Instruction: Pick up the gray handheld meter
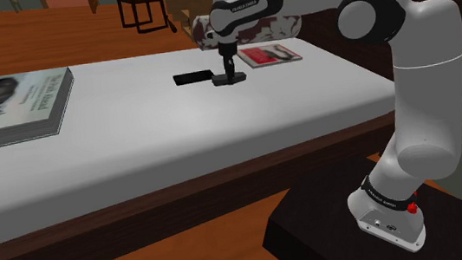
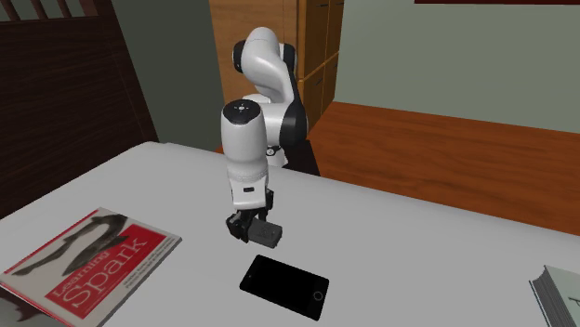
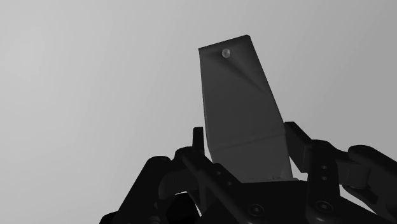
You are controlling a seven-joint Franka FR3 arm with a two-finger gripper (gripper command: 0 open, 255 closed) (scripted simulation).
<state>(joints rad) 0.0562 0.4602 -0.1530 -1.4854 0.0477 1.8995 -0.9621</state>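
Note:
The dark grey handheld meter (image 3: 235, 95) is a tapered slab with a small round knob at its far end. It lies low on the white table (image 1: 136, 151), between the fingers of my black gripper (image 3: 247, 137). The fingers press against both of its long sides, so the gripper is shut on it. In the shoulder view the gripper (image 1: 230, 73) points straight down onto the meter (image 1: 231, 80) near the table's far side. In the second exterior view the meter (image 2: 269, 233) sits under the gripper (image 2: 251, 227).
A flat black phone (image 1: 192, 77) (image 2: 284, 286) lies close beside the meter. A red magazine (image 1: 270, 56) (image 2: 93, 265) is near one table corner. A thick book (image 1: 9, 107) (image 2: 562, 293) lies at the other end. A dark chair (image 1: 141, 5) stands on the wooden floor.

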